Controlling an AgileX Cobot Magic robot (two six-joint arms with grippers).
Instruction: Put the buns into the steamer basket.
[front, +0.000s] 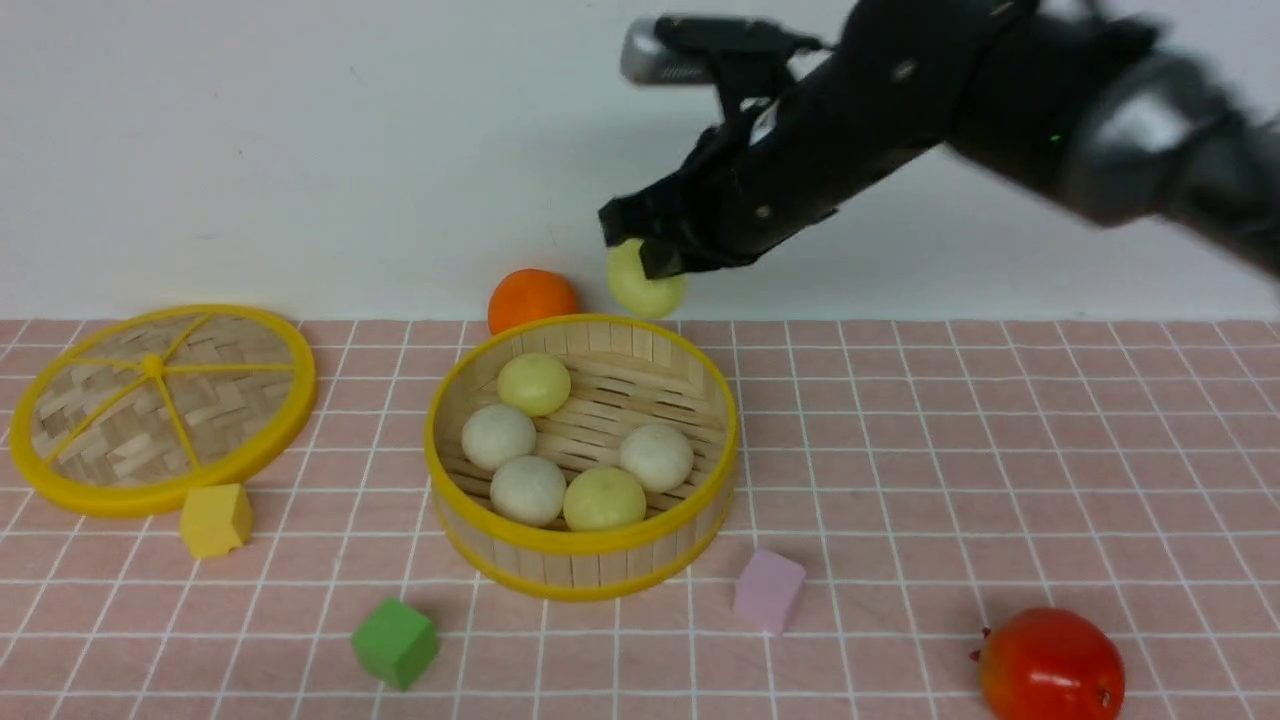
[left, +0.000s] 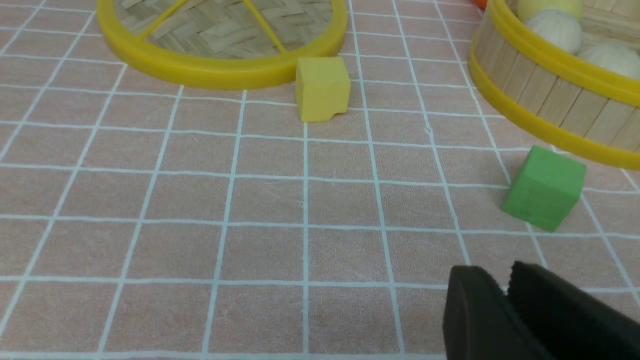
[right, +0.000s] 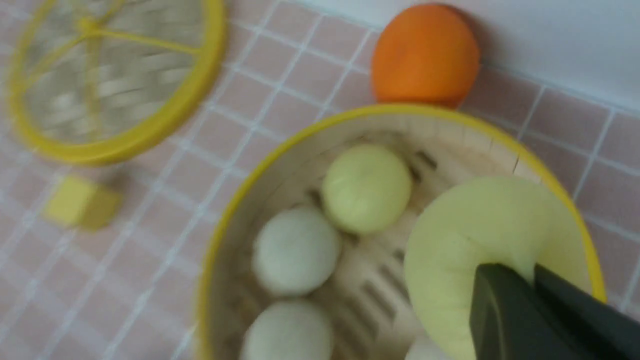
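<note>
- Buns: one pale yellow bun (front: 645, 283) is pinched in the right tool (front: 640, 255), up in the air over the back rim of the steamer basket (front: 582, 560).
- Right tool's tips are clenched on that bun (right: 475, 240), and the bun looks squashed where they bite.
- Five more buns sit inside the basket: a yellow one (front: 534, 383) at the back, a white one (front: 498, 436) beside it, a white one (front: 528, 490) and a yellow one (front: 604, 498) at the front, and a white one (front: 656, 457) on the right.
- Behind the basket, by the wall, is an orange ball (front: 532, 298).
- Left tool (left: 507, 295) hangs low over the bench (left: 250, 200), holding nothing, its tips nearly together.
- Near it are a green cube (left: 544, 187) and a yellow cube (left: 322, 88).
- Basket lid (front: 160, 405) lies flat on the left, with the yellow cube touching its front edge.
- Pink cube (front: 768, 590) and a red fruit (front: 1050, 668) sit in front, to the right.
</note>
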